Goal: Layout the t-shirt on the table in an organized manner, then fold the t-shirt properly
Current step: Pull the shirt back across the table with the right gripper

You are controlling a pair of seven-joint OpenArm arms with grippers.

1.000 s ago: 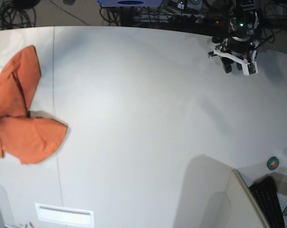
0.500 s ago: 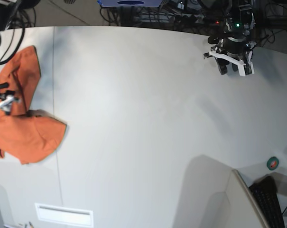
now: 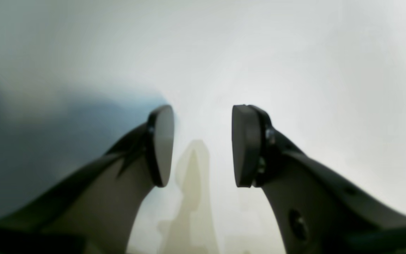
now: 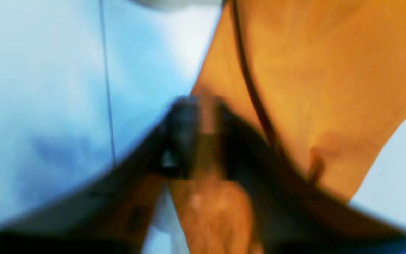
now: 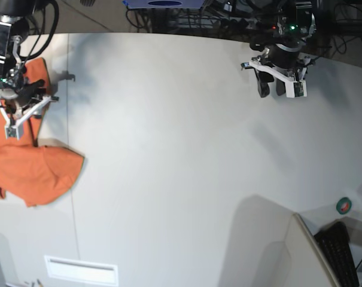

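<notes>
White table (image 5: pixel 181 149), t-shirt (image 5: pixel 31 170) bunched at left edge — right gripper (image 5: pixel 22 110) now over it, closure unclear from blur; left gripper (image 5: pixel 279 86) drifting inward, jaws apart, empty — layout barely begun.

Our left gripper (image 3: pixel 201 146) hangs with its jaws parted and nothing between them. Our right gripper (image 4: pixel 201 137) points downward, too blurred for us to judge its jaws.
</notes>
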